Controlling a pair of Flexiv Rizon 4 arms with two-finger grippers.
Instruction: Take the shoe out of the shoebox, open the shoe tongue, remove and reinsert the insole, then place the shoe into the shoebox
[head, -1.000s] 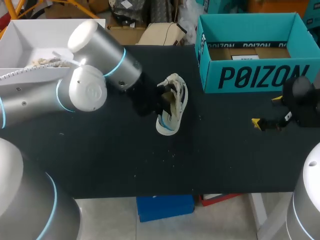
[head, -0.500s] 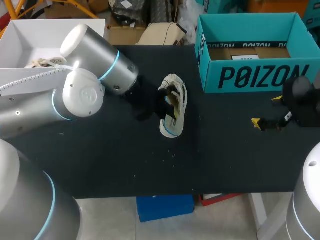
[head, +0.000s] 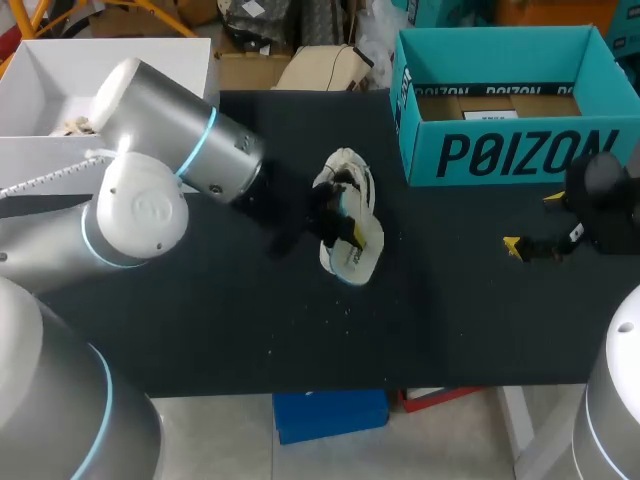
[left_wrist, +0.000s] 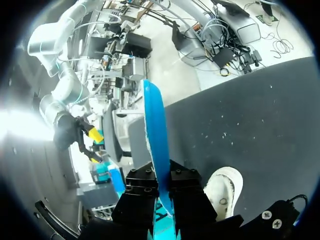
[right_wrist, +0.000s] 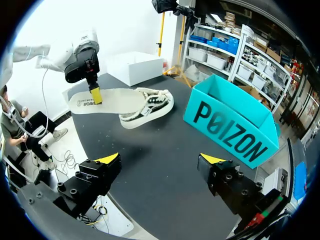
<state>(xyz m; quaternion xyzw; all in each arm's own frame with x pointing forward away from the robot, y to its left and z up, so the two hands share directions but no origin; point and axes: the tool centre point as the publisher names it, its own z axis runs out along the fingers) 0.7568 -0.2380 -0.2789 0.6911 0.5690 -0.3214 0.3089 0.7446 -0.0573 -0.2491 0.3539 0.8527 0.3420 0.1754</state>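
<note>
Teal cardboard shoebox (head: 500, 150) open at the black table's (head: 200, 320) far right, white laced sneaker (head: 350, 175) mid-table, left gripper (right_wrist: 94, 93) clamped on pale blue-backed insole (right_wrist: 117, 102) reaching the sneaker, right gripper (right_wrist: 160, 160) spread wide, empty.

You're getting loads of bare black tabletop (head: 200, 320) along the near edge, plus a gap between the white lace-up sneaker (head: 350, 182) and the teal cardboard shoebox (head: 510, 155). The big silver left arm (head: 170, 160) is hogging the left-middle, its left gripper (left_wrist: 162, 186) pinching a blue-backed insole (left_wrist: 155, 130) jutting out at the sneaker's near end.
</note>
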